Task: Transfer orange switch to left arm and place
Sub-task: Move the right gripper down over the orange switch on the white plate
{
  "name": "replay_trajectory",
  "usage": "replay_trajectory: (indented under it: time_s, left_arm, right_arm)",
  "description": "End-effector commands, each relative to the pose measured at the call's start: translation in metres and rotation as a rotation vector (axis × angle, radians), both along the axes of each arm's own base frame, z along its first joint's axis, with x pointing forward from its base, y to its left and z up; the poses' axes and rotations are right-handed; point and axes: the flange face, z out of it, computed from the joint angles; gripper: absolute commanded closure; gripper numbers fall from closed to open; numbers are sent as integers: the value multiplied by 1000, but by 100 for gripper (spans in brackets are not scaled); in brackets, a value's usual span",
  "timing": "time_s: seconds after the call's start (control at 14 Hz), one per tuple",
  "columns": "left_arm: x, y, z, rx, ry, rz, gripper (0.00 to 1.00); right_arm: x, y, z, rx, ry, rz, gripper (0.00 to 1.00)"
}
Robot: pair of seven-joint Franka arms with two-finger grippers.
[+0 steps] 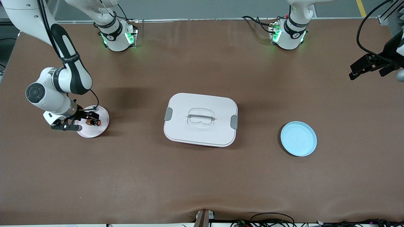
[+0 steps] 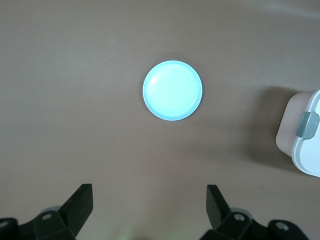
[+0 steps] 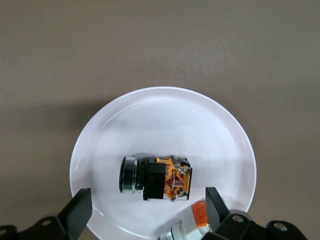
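Note:
The orange switch (image 1: 93, 122) lies on its side on a small white plate (image 1: 101, 126) toward the right arm's end of the table. In the right wrist view it shows a black body with an orange block (image 3: 156, 178) on the plate (image 3: 165, 115). My right gripper (image 1: 82, 121) is open and low over the plate, empty (image 3: 147, 210), with the switch just ahead of its fingertips. My left gripper (image 1: 367, 71) is open and empty (image 2: 149, 200), high over the table at the left arm's end. The white box (image 1: 200, 119) stands mid-table between the plates.
A second small part, white and silvery with an orange band (image 3: 192, 222), lies on the white plate beside one right finger. A light blue plate (image 1: 298, 138) sits bare toward the left arm's end (image 2: 172, 90). The box's corner with a grey clip (image 2: 309, 125) shows in the left wrist view.

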Motion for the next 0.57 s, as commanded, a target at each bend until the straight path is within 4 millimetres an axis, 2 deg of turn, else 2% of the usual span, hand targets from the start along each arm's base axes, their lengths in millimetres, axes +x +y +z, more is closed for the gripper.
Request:
replay_trajectory:
  time_s: [0.0,0.21,0.5]
  left_arm:
    - [-2,1,6,17,6,0,0]
    - [1,2,3,17,11,0,0]
    - [1,1,4,15,5,-1,0]
  right_arm:
    - [13,-7,-10,-7,0,-3,0]
    - [15,-8,-25,-9,-8,-1,0]
    - [8,-8,-42,-7,20,-4,0]
